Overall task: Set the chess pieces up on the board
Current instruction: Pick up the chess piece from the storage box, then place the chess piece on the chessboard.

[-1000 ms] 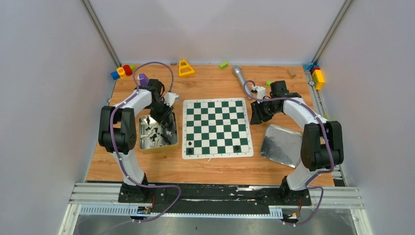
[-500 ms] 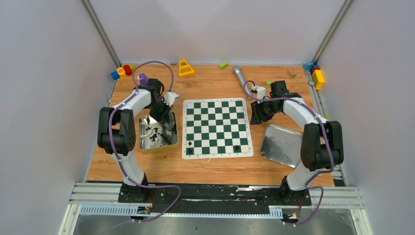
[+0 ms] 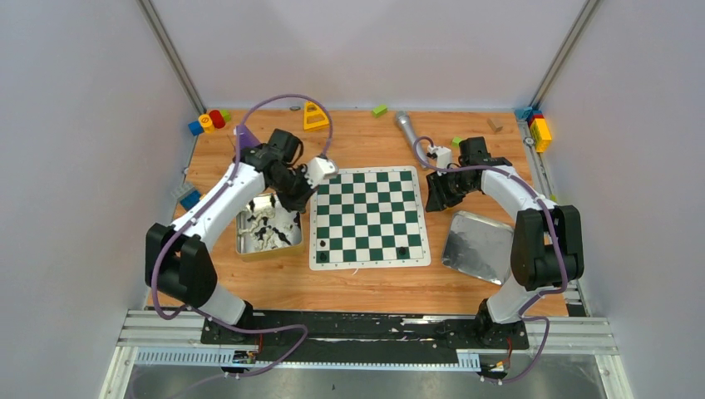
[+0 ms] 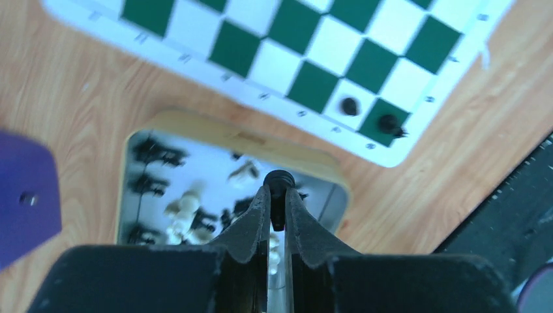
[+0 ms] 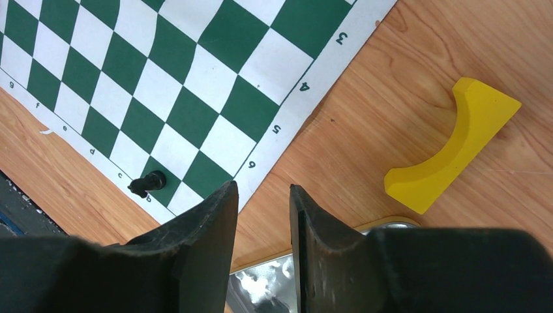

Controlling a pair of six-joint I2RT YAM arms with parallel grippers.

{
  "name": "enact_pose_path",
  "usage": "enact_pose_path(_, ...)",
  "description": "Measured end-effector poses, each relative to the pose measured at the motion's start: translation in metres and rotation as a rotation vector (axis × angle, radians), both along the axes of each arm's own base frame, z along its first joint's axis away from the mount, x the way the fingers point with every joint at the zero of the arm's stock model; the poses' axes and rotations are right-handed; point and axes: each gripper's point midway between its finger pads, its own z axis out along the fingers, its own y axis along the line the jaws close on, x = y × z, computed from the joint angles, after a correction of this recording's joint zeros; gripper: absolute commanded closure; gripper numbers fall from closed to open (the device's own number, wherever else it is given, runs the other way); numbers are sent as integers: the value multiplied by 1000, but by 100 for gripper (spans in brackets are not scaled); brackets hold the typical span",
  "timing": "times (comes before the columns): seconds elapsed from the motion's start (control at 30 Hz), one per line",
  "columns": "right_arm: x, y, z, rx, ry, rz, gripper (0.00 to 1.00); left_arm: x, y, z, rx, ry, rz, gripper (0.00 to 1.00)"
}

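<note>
Over the desk (image 3: 366,287), the board (image 3: 370,214) lies flat in the middle, nearly bare. Only two black men (image 3: 322,243) stand on its near row, one towards the left corner and one towards the right.

At 9 o'clock from the board sits the tray (image 3: 243,243), with the loose pieces (image 3: 264,229) heaped inside it. The left arm hangs over the tray's far right corner, just beside the board's left border. Through its wrist camera the left fingers (image 4: 255,218) are pinched on a black piece (image 4: 278,189), which is clear of the heap below. The piece's long axis runs along the fingers, with the rounded end at the tips. Which end is the base, I cannot tell.

This is the relation that matters: from those fingers the board lies at 3 o'clock, and the near row lies at about 5 o'clock. It looks like a short carry, and the left arm is plainly the nearer one for that flank.

The right fingers (image 5: 209,222) hover parted and empty beside the board's right edge, at its 2 o'clock.
</note>
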Motion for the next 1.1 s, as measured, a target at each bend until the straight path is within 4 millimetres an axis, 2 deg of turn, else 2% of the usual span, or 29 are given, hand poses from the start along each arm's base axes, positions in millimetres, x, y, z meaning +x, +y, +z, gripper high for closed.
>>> enact_pose_path(0.2, 0, -1, -1, -6, -1, -2, 65, -50, -62, -4, 14, 29, -269, 90)
enact_pose_path(0.33, 1, -2, -1, -11, -2, -4, 65, -76, -86, -16, 33, 67, -386, 90)
enact_pose_path(0.67, 1, -3, -1, -17, -4, -4, 65, -96, -101, -64, 123, 171, -472, 89)
enact_pose_path(1.1, 1, -3, -1, -18, -5, -3, 65, -92, -100, -97, 182, 186, -469, 85)
